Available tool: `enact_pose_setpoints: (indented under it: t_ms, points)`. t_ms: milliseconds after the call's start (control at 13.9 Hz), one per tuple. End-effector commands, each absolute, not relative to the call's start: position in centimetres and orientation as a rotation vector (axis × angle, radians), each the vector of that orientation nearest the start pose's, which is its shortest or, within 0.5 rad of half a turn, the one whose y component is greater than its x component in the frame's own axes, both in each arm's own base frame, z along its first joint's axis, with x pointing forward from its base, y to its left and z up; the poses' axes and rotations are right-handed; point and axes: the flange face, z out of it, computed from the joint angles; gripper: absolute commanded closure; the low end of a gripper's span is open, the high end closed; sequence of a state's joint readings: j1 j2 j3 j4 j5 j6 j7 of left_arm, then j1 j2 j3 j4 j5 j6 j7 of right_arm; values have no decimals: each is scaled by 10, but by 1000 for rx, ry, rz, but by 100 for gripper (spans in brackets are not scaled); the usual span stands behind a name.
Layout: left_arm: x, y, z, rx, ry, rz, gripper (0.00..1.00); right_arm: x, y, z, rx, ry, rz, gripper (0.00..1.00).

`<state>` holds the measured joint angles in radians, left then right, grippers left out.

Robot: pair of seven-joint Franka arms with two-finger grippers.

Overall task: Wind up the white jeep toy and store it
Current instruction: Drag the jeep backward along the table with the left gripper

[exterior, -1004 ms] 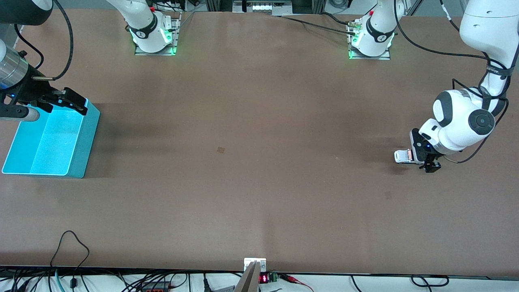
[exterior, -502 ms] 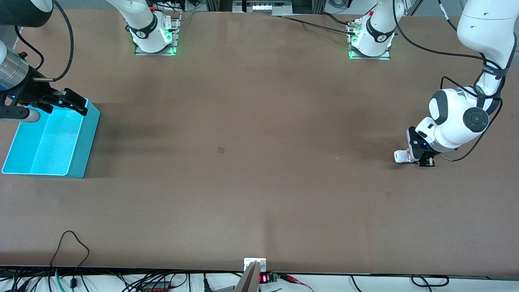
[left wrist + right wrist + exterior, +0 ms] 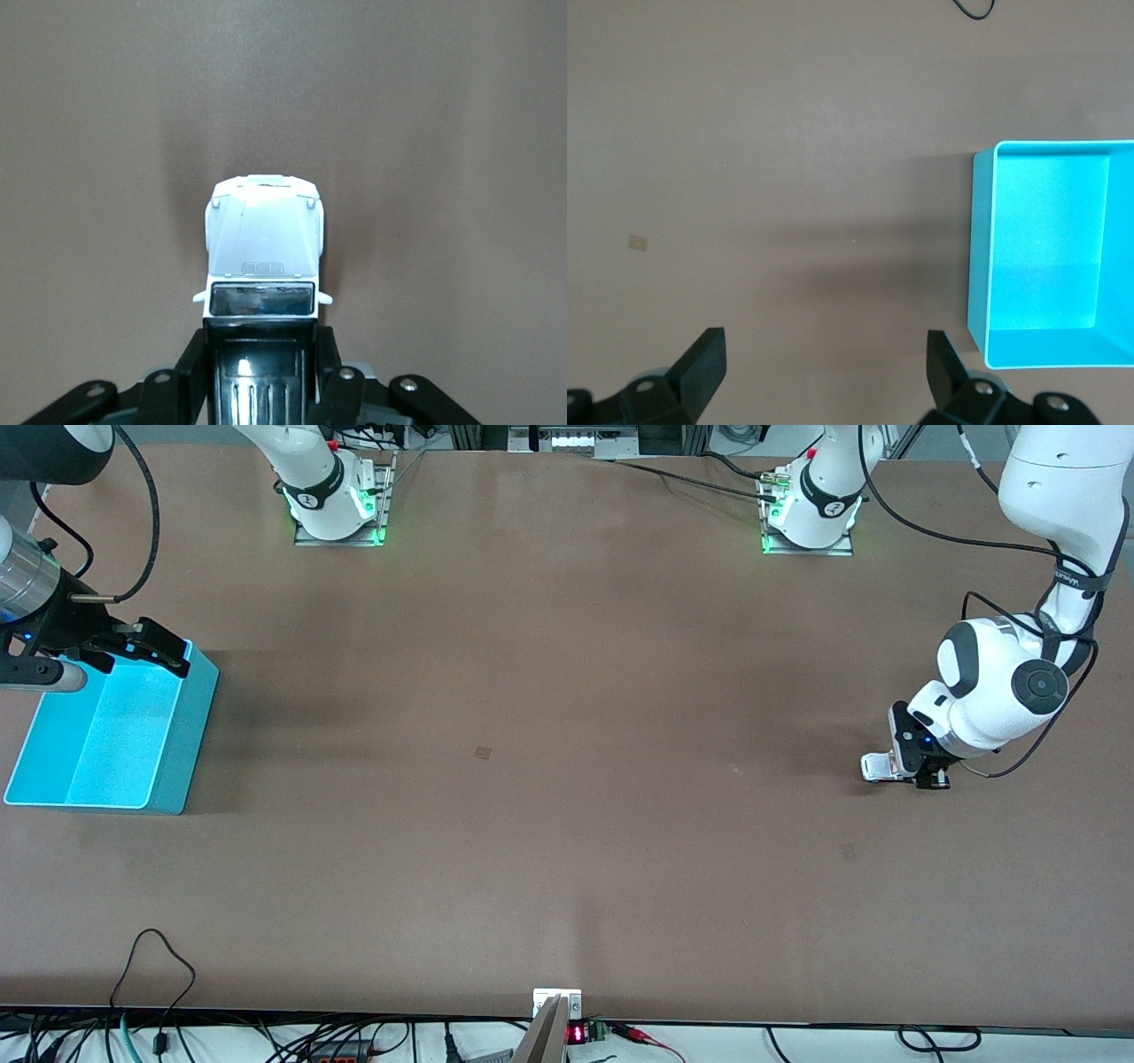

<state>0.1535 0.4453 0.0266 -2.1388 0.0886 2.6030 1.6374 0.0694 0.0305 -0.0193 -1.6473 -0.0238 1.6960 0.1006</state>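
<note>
Front view: your left gripper (image 3: 921, 772) grips the white jeep toy (image 3: 879, 766) at three o'clock on the surface (image 3: 567, 779).
Your right gripper (image 3: 115, 651) waits beside the cyan bin (image 3: 190, 726) at nine o'clock, fingers (image 3: 700, 363) wide.

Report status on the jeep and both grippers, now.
Left gripper shut on white jeep toy, low on the table. Right gripper open, waiting beside the cyan bin. Nothing visible between jeep and bin.
</note>
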Motion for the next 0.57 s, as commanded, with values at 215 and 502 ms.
enact_pose_setpoints:
  t_ms: [215,502]
  points:
    - [561,130,165,-2206,2198,108,84,570,24,584,-3155,50,-35,0]
    - [556,178,145,-2214,2215,126,84,570,22,586,-3155,46,-40,0]
